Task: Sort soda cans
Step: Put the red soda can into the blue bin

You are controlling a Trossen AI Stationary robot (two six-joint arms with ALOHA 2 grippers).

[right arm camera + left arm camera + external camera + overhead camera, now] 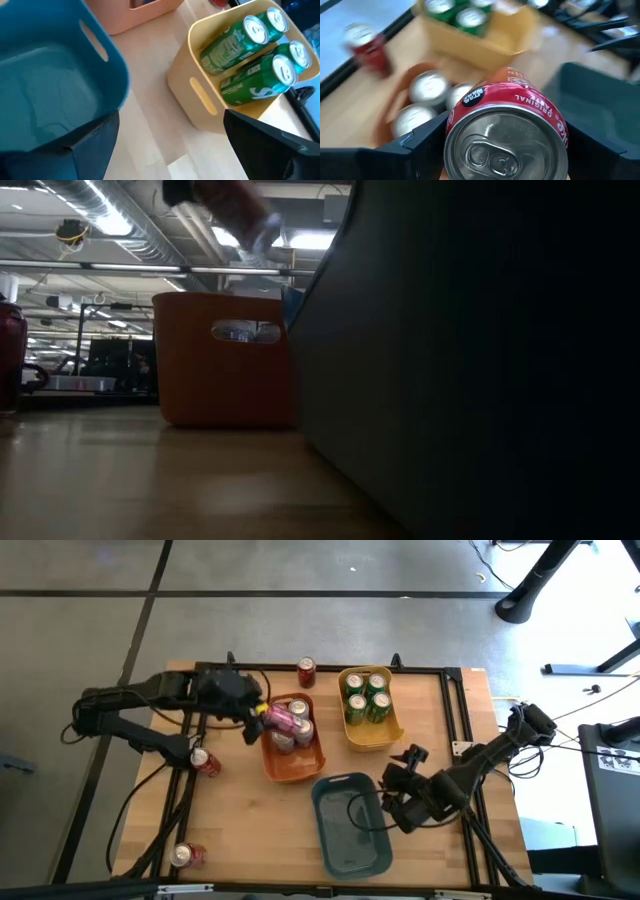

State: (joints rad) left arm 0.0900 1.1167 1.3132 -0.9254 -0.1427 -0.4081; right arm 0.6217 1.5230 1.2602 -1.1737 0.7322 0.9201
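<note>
The wooden desk [250,810] carries everything I work with, framed by a dark rail. My left arm reaches in from the left side, my right arm from the right.

Three plastic bins stand on it. The blue-grey bin [350,823] sits nearest the front, with nothing visible inside it. The orange bin [292,764] stands behind it and to the left, the yellow bin [371,731] just to the right of the orange one.

My left claw [262,711] hangs over the left rim of the orange bin, clenched on a red soda can [506,135] held on its side between both fingers, its silver top facing my wrist camera. My right claw [398,778] hovers between the blue-grey bin and the yellow bin, its fingers spread wide and grasping nothing.

Inside the yellow bin lie four green cans [364,698], packed side by side. Inside the orange bin are several silver-topped cans [292,730]; their body colour is hard to tell.

Three more red cans stay loose on the desk: one red can [306,671] stands behind the orange bin near the back rail, another red can [204,761] is left of the orange bin under my left arm, and the last red can [186,856] is at the front left corner.
</note>
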